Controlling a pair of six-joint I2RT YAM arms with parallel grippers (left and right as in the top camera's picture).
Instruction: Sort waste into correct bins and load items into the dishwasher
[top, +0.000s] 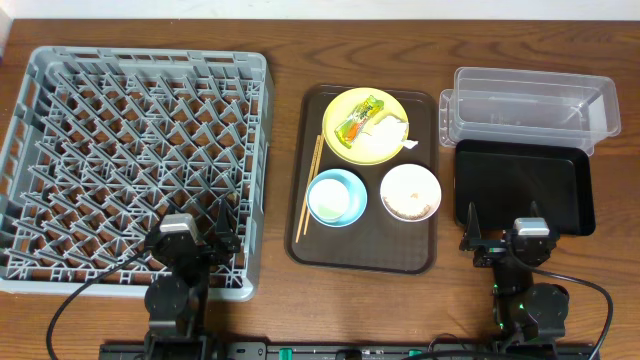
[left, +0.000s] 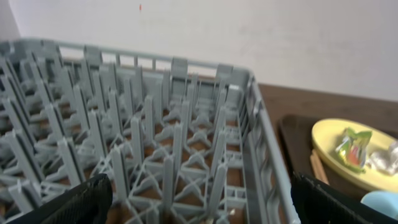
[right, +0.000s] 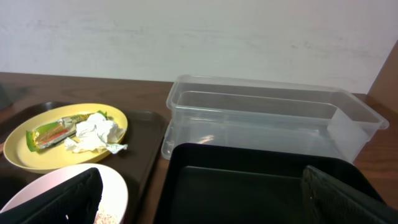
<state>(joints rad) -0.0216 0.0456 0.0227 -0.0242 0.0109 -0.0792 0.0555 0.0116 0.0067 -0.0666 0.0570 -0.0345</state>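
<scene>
- The dish rack (top: 135, 165) fills the left of the table and holds nothing, so judge the loading as not begun
- Your left gripper (top: 190, 238) sits over the rack's near edge, fingers spread wide with nothing between them
- On the brown serving tray (top: 300, 245) in the middle, the chopsticks (top: 311, 185) lie along the left side, just beside the light blue bowl (top: 336, 197)
- The yellow plate (top: 340, 108) at the far end carries the snack wrapper (top: 357, 122) and the crumpled napkin (top: 388, 130), touching each other
- The white bowl (top: 411, 178), near right on the tray, holds rice scraps (top: 410, 205)
- Clear the waste first, it seems: the napkin and wrapper need a light pinch from above, each going to its own bin
- The clear tub (top: 530, 105) stands far right and the black tray (top: 520, 185) just nearer; both are empty
- Your right gripper (top: 505, 245) rests at the black tray's near edge, spread apart and empty
- The surface is a dark wooden table (top: 280, 30), and a plain white wall (right: 199, 37) stands behind it
</scene>
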